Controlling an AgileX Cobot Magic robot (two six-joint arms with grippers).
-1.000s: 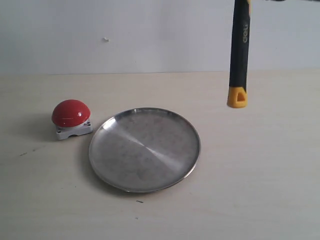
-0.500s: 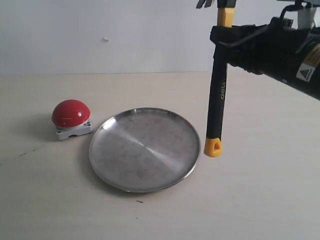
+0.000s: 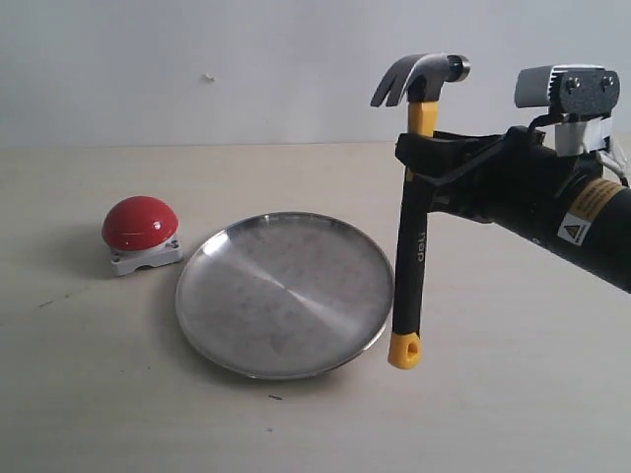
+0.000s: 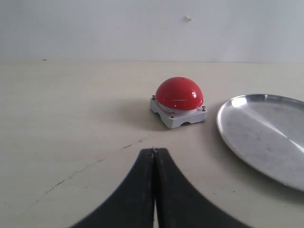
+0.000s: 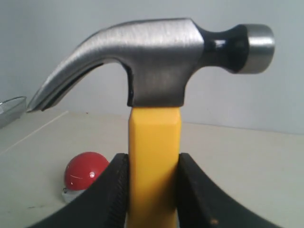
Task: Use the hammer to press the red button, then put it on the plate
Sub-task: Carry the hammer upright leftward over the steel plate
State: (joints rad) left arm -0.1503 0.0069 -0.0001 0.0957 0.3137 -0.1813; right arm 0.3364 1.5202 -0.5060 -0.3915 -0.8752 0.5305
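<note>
- Hammer (image 3: 408, 251) hangs head up and nearly upright, its yellow butt low, just beside the right rim of the plate (image 3: 286, 296). We cannot tell whether the butt touches the table (image 3: 513, 394).
- A second ago only the handle showed, high and further right. Since then the hammer has come down and leftward, and its grey head is now in full view.
- Right gripper (image 5: 154, 187) is clamped on the yellow neck just under the head, one dark finger pressed against each side.
- Red button (image 3: 141, 222) sits where it was, on the far side of the plate from the hammer and well apart from it. The plate has not shifted either.
- We judge the press is not yet made. The arm has brought the tool down to working height, and the hammer must next cross over the plate to reach the button.
- With the head held uppermost, the butt is the end nearest the table, so either it does the pressing or the wrist must turn first.
- Left gripper (image 4: 154, 156) has its fingers closed together on nothing, facing the button.
</note>
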